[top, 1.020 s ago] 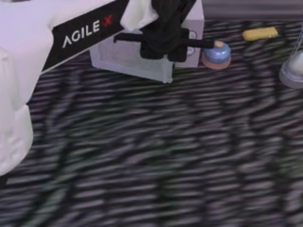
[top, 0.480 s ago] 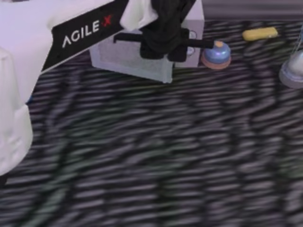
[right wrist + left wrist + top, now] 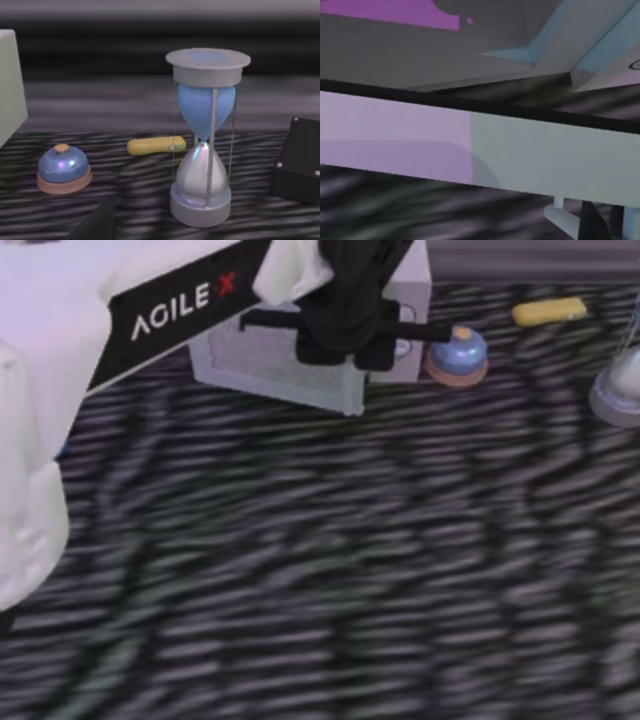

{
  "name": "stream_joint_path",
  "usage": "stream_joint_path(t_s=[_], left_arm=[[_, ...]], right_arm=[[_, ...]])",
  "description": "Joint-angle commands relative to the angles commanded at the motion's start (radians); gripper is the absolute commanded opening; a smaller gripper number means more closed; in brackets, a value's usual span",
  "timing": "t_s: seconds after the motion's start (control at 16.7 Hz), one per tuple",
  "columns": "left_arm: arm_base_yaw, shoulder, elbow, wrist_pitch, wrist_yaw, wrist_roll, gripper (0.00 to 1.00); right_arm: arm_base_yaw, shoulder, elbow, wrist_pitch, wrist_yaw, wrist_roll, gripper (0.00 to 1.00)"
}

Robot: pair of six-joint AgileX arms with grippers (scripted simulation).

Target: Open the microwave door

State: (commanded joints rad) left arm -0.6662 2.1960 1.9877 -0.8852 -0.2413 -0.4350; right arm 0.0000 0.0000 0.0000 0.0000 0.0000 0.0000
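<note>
The counter (image 3: 330, 570) wears a busy streaked pattern of black, grey and dull green, running across the whole top view. In the right wrist view it reaches back to a plain grey band, with a darker blurred wall (image 3: 125, 30) behind. The left wrist view shows a flat purple patch (image 3: 395, 12) at the far edge

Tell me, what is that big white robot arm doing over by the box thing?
The left arm is stretched across the table, and its left gripper is right at the front of the microwave, working on the microwave door. The door looks swung out a little from the front. The arm hides the jaws, so the grip itself cannot be seen. A small bell, a yellow bar and an hourglass sit off to the right. The right arm is not in the top view.
</note>
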Motion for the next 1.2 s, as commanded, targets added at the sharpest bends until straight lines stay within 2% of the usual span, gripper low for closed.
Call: stream_joint_path(t_s=[0.36, 0.66, 1.2], left_arm=[[0.001, -0.027, -0.037, 0.024, 0.011, 0.022, 0.0], [0.012, -0.097, -0.155, 0.079, 0.05, 0.099, 0.0], [0.012, -0.099, -0.158, 0.08, 0.051, 0.101, 0.0]], right_arm=[[0.0, 0.0, 0.0, 0.0, 0.0, 0.0, 1.0], [0.0, 0.0, 0.0, 0.0, 0.0, 0.0, 1.0], [0.0, 0.0, 0.0, 0.0, 0.0, 0.0, 1.0]])
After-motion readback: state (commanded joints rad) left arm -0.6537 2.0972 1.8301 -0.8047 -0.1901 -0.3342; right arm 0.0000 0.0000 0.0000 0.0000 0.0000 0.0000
